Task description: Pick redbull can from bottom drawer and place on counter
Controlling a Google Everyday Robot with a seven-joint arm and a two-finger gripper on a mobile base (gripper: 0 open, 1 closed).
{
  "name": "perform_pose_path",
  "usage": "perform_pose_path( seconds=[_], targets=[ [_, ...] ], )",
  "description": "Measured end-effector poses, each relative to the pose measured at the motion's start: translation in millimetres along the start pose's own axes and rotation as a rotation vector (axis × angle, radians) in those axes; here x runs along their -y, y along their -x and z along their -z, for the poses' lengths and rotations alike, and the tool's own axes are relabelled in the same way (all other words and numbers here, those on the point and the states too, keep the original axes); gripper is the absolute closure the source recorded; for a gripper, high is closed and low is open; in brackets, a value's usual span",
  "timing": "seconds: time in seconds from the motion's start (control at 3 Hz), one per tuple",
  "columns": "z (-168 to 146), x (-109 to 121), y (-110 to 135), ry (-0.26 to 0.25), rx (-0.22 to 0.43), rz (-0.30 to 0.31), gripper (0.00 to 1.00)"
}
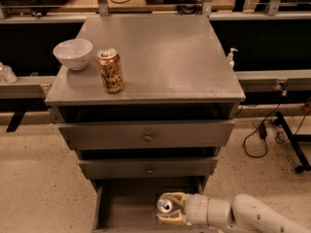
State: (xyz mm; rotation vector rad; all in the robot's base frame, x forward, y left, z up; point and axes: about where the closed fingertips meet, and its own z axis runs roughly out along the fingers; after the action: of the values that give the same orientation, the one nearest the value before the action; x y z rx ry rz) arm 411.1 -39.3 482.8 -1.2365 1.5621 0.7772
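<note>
Since the hand [167,211] is clamped round the redbull can [165,205], 6 o'clock in the bottom drawer [126,203], I'd back out under the upper drawers [146,136] before lifting toward the table [170,57].

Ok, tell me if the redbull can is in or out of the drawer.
In: the redbull can sits inside the open bottom drawer, the tool clamped around it.

The arm [252,215] is a fat, smooth white tube in rounded segments. Its gripper [164,209], closed round the redbull can [165,204] in the bottom drawer [126,205], is pale cream
</note>
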Motion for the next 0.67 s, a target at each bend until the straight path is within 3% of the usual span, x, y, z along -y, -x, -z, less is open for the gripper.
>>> perform_pose_path(
  seconds=[0.33, 0.67],
  targets=[
    [46.0, -19.8, 74.6, 0.052, 0.005, 0.082, 1.0],
    [81.8, -25.3, 142.0, 0.134, -0.029, 0.101, 1.0]
  ],
)
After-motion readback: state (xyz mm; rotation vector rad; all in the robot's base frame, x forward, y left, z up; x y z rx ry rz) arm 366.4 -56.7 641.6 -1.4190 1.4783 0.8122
